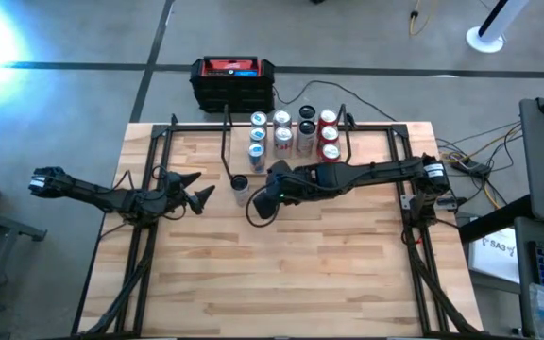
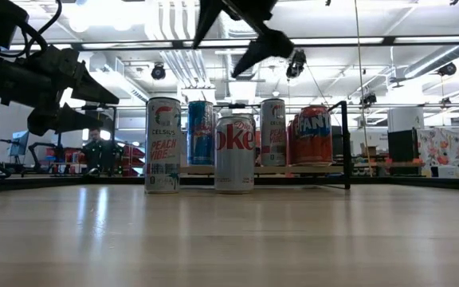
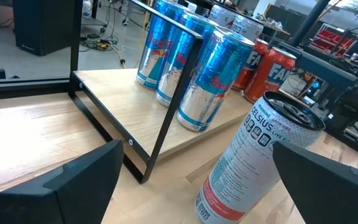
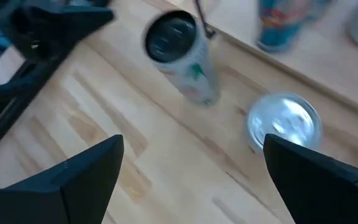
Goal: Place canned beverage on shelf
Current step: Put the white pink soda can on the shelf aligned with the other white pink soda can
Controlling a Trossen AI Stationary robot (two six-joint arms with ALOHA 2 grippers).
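High view: a wooden bench (image 1: 281,274) is seen from above, with the shelf (image 1: 296,142) set at its 12 o'clock edge and loaded with cans. Blue cans (image 3: 185,59) are ranged along one side of the shelf board and red Fanta cans (image 2: 313,135) along the other, all upright. Behind the shelf, off the bench, a black box (image 1: 232,83) with a red top is parked on the floor.

Two cans are left on the bench in front of the shelf, just off its board. A white Celsius can (image 2: 163,145) with a dark lid is stood at about 10 o'clock from bench centre, beside the shelf's corner post. A silver Coke can (image 2: 235,153) is stood next to it, apart from it and close to the shelf's front edge.

The right hand (image 1: 264,201) is held above the bench near the Coke can, its fingers spread wide and grasping nothing; in its wrist view both loose cans are seen below it. The left hand (image 1: 195,189) is poised at 9 o'clock, pointed at the Celsius can, fingers released and wide, touching nothing.
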